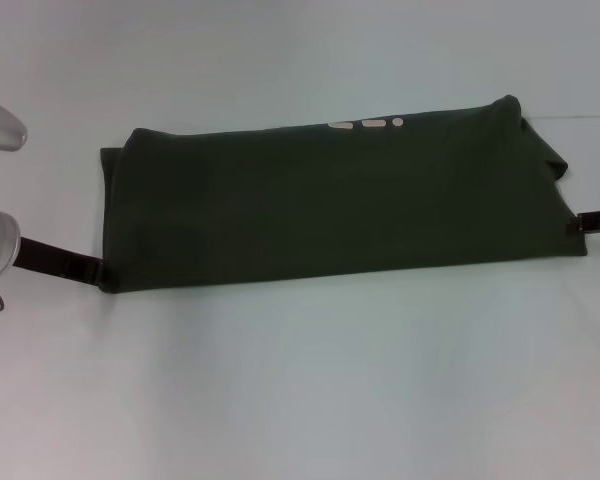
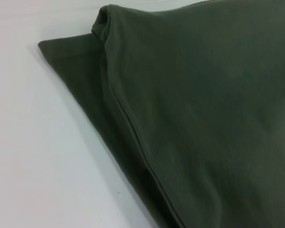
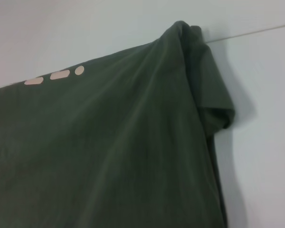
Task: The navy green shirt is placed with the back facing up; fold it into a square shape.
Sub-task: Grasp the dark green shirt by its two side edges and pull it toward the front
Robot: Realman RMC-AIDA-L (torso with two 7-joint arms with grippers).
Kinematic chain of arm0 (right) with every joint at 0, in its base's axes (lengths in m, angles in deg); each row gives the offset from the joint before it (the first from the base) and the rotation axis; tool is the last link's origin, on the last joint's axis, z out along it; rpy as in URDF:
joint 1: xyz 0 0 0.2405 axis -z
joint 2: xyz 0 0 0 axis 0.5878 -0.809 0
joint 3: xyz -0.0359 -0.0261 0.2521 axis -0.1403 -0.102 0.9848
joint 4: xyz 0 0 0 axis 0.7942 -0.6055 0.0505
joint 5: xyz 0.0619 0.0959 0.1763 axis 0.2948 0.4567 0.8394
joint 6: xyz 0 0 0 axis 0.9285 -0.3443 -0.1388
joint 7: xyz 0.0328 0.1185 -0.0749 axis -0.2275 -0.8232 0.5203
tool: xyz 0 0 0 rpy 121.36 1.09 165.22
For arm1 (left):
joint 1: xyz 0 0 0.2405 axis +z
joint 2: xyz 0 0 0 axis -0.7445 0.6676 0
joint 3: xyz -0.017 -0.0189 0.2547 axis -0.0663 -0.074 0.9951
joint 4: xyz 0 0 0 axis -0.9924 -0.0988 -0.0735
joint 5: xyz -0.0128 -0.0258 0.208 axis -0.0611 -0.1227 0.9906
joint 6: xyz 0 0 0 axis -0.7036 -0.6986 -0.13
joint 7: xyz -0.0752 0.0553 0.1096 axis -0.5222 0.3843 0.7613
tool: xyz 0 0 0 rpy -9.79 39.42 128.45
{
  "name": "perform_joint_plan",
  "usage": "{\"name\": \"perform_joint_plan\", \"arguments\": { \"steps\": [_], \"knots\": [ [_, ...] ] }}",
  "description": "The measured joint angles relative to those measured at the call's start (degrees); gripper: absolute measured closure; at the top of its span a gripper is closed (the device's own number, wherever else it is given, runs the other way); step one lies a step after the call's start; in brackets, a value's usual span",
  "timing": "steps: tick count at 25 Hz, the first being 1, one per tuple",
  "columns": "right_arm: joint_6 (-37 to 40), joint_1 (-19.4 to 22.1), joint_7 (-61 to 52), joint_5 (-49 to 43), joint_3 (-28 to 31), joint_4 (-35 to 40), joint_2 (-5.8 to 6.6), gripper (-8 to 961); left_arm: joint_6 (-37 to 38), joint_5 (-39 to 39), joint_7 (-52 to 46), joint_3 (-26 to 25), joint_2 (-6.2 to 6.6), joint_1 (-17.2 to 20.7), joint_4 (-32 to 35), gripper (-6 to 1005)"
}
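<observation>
Shirt: the navy green shirt [image 1: 330,200] lies mid-worktop, a limp, light, folded long band.
Hold: pinch its short ends.
Jaws: left gripper [image 1: 98,270] is closed on the left end; right gripper [image 1: 577,224] sits by the right end; I cannot tell its state.

Head view looks forward and down from high, far off, taking in whole dark olive-green folded cotton shirt [image 1: 330,200] on white table [image 1: 300,380]. Left wrist view close on shirt's corner; right wrist view close on opposite end, sharing cream printed marks [image 3: 54,76] with head view.
</observation>
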Motion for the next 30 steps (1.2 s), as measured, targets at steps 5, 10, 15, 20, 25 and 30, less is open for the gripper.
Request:
{"name": "perform_joint_plan", "arguments": {
  "steps": [5,10,15,20,25,30],
  "knots": [
    [-1.9,-0.3,0.5,-0.1,-0.5,-0.3,-1.17,185,0.0,0.0,0.0,0.0,0.0,0.0,0.1,963],
    [-4.2,-0.4,0.9,-0.1,-0.7,-0.3,-2.19,188,0.0,0.0,0.0,0.0,0.0,0.0,0.1,963],
    [-5.1,-0.4,1.9,-0.1,-0.7,-0.2,-3.26,191,0.0,0.0,0.1,0.0,0.0,-0.1,0.1,962],
    [-6.0,-0.4,2.4,-0.1,-0.7,-0.2,-3.92,194,0.0,0.0,0.1,0.0,0.0,-0.1,0.1,963],
    [-6.5,-0.4,2.5,-0.1,-0.7,-0.2,-4.23,196,0.0,0.0,0.1,0.0,0.0,-0.1,0.1,963],
    [-6.7,-0.4,2.6,-0.1,-1.1,-0.2,-4.32,195,0.0,0.0,0.1,0.0,0.0,-0.1,0.1,962]
  ]
}}
